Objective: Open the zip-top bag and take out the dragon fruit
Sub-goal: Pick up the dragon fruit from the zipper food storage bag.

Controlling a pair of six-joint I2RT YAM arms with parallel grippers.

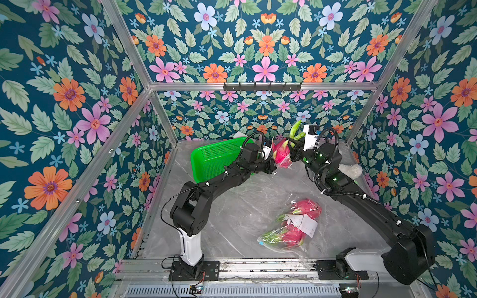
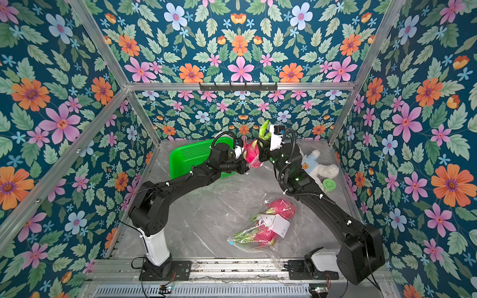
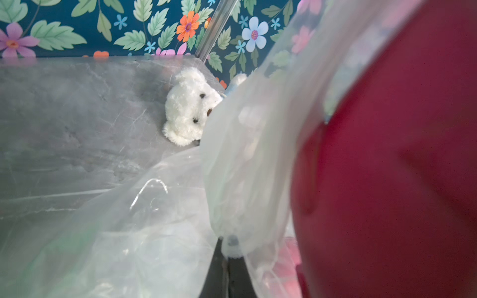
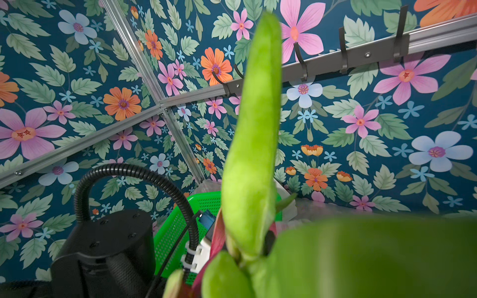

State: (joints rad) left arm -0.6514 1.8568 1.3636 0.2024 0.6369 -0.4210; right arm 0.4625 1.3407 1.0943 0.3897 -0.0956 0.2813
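My right pincer [image 1: 292, 149], nearly closed, grips the heavy-looking, waxy dragon fruit [image 1: 280, 154] by its stiff leafy crown above the counter [image 1: 232, 206], while my left pincer [image 1: 271, 167], fully closed, pinches the slippery bag [image 3: 240, 160].

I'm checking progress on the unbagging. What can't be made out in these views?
- Held dragon fruit: a red blur in the left wrist view; whether bag film wraps it is unclear.
- Right wrist view: blurred green scales block the table.
- Lying bag: zip state and label print too small in both top views.
- Plush bear: mostly behind the right arm in a top view.
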